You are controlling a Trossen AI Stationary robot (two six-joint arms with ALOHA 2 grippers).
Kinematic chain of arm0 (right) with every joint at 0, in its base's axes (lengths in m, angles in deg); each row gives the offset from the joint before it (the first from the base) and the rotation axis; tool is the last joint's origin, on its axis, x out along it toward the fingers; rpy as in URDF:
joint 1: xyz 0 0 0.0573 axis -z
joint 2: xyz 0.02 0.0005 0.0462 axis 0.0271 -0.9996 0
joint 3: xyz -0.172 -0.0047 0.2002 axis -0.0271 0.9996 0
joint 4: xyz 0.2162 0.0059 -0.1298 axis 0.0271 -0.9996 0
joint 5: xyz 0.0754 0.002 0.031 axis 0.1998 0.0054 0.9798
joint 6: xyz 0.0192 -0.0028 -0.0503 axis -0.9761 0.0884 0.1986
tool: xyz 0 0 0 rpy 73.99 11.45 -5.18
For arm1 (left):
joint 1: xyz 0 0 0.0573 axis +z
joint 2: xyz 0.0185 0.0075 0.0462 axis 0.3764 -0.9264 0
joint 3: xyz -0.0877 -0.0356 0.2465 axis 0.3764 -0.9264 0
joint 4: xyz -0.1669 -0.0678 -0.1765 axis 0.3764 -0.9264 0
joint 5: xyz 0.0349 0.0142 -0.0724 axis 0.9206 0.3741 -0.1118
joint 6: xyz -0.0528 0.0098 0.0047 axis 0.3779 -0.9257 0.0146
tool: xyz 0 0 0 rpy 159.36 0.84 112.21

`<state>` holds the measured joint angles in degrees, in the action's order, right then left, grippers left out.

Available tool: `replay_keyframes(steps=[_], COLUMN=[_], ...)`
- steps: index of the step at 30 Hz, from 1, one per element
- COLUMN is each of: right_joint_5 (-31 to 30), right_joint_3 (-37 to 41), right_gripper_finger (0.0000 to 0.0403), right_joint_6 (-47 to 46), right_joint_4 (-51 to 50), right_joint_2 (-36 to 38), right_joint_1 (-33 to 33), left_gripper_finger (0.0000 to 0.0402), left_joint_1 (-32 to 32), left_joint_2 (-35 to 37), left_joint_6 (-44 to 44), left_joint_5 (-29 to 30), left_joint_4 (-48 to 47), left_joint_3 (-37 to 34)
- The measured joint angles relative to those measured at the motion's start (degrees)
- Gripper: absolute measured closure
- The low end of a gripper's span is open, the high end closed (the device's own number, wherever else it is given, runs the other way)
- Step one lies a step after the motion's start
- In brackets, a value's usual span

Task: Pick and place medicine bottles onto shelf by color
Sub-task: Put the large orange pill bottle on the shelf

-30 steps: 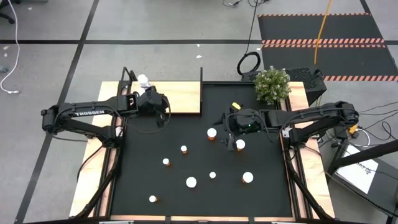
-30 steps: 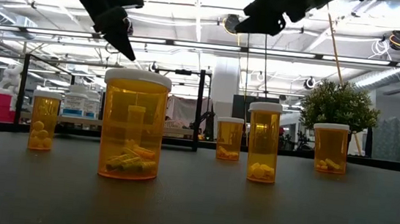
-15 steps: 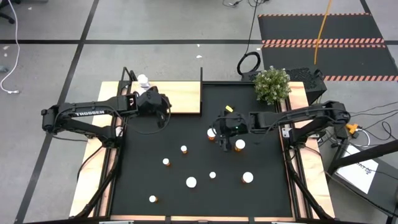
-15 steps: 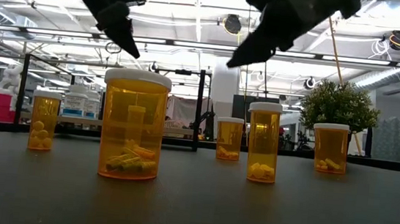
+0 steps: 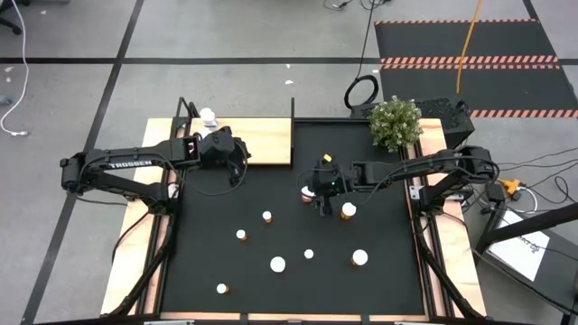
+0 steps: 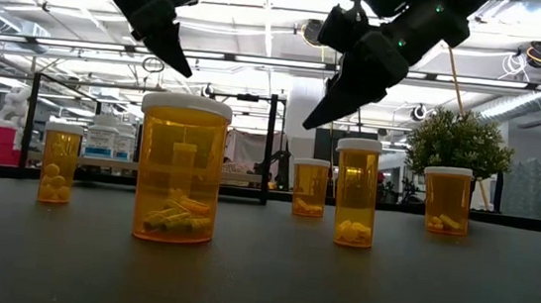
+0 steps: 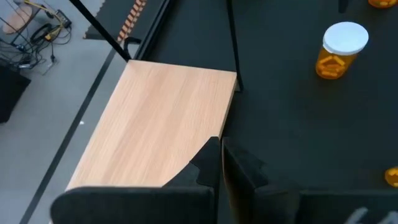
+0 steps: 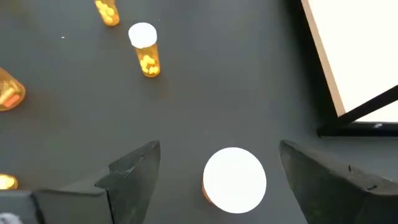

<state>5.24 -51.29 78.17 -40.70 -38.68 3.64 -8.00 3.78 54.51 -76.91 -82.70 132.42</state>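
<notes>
**A:** Where is your right end effector (image 5: 318, 192)?

**B:** It hangs over the middle of the black mat (image 5: 379, 262) on the worktop. Your right arm reaches in from the right side. The two fingers (image 8: 134, 168) stand wide apart. An orange bottle with a white cap (image 8: 234, 180) sits right between them. You are not holding it. There is a gap on each side of the cap.

**A:** And your left end effector (image 5: 242, 150)?

**B:** It is up at the near edge of the shelf (image 5: 266, 140). Its fingers (image 7: 239, 168) are pressed together. Nothing is in them.

**A:** Where is the shelf?

**B:** It is the light wood board at the far left corner of the worktop, with thin black posts on its edges. Two all-white bottles stand at its far left corner.

**A:** Where are the other bottles?

**B:** They are spread over the black mat. One orange bottle (image 5: 349, 210) stands just beside your right end effector. Six more stand nearer the front of the mat, well apart from each other. From the low camera you see a fat orange bottle (image 6: 180, 168) close up, with pills inside. A small one (image 6: 59, 162) stands off to one side of it and three (image 6: 355, 192) to the other.

**A:** Anything else?

**B:** A small green plant (image 5: 395, 122) sits at the far right corner of the worktop.
</notes>
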Motion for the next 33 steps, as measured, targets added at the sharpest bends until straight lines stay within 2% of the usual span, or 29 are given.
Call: replay_keyframes(steps=[10, 20, 23, 27, 33], right_joint_5=[0.22, 1.63, 1.98, 5.9, 6.02], right_joint_3=[-0.03, -0.02, -0.01, -0.03, 0.06], right_gripper_finger=[0.0082, 0.0054, 0.0062, 0.0082, 0.0114], right_joint_6=[-1.19, -1.57, -1.5, -1.47, -0.64], right_joint_4=[0.57, 1.06, 1.06, -0.14, -0.86], right_joint_2=[-2.59, -6.97, -6.88, -6.88, -8.07], right_joint_1=[1.7, 4.31, 4.72, 5.08, 5.07], left_gripper_finger=[0.038, 0.038, 0.038, 0.038, 0.038], left_joint_1=[0.0, 0.0, 0.0, 0.0, 0.0], left_joint_2=[0.0, -0.02, -0.02, -0.02, -0.02], left_joint_6=[-0.06, -0.17, -0.28, -0.28, -0.23], left_joint_5=[-0.35, -0.42, -0.44, -0.42, -1.35], left_joint_4=[0.08, 0.57, 0.57, 0.57, 1.56], left_joint_3=[0.0, 0.0, 0.0, 0.0, 0.0])
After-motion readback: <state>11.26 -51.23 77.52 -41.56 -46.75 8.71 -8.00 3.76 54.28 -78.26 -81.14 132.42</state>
